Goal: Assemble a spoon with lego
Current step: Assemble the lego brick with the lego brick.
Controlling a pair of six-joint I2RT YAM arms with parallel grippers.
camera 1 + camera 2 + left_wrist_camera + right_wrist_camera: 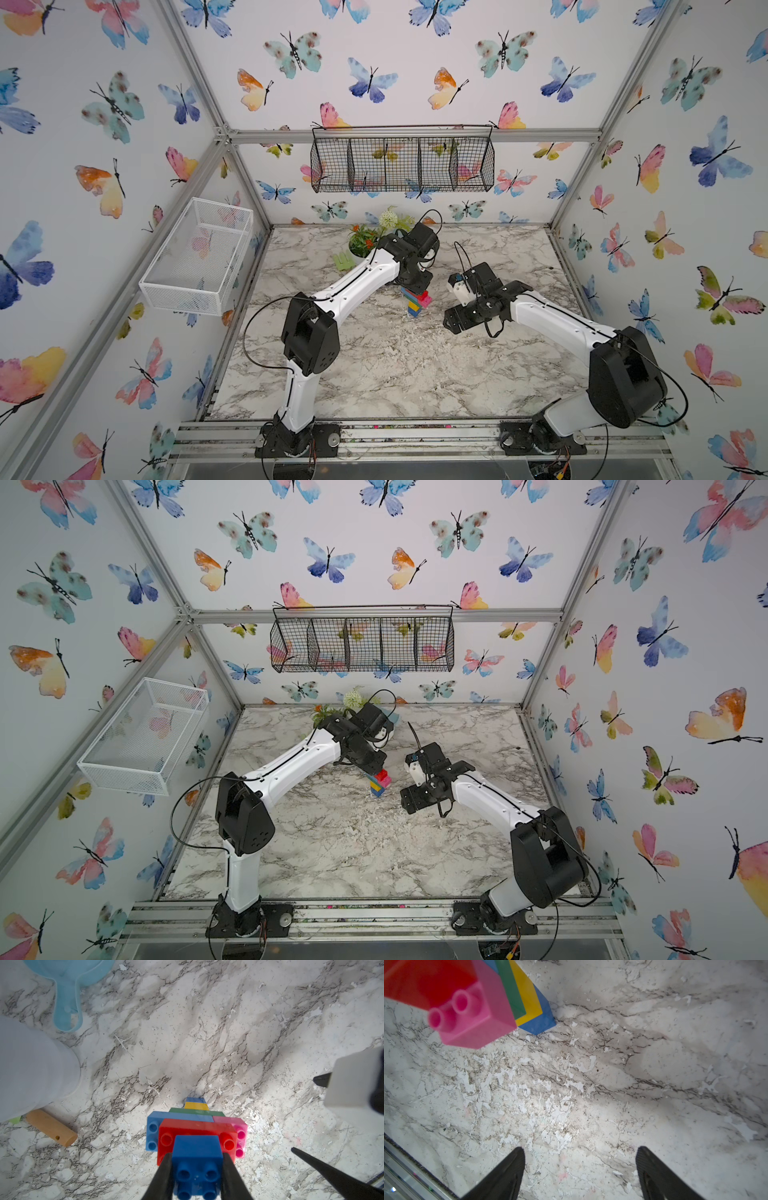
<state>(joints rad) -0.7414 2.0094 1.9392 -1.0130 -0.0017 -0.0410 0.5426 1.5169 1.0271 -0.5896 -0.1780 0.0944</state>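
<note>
Fig.: L tool [197, 1156] clamps top blue brick [196, 1145] of spoon [187, 1130]; R tool [580, 1150] open, empty. Light, rigid, slick plastic, prob. tippy; grip brick's flat sides.

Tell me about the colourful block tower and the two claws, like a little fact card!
Tower: spoon, standing upright on the marble table
Bricks, bottom up: blue brick, yellow brick, green brick, light blue brick beside pink brick, red brick, dark blue brick
Left claw: shut on the dark blue brick on top
Right claw: open, empty, apart from the tower
Nearby: pale-blue dish, wooden handle
</note>
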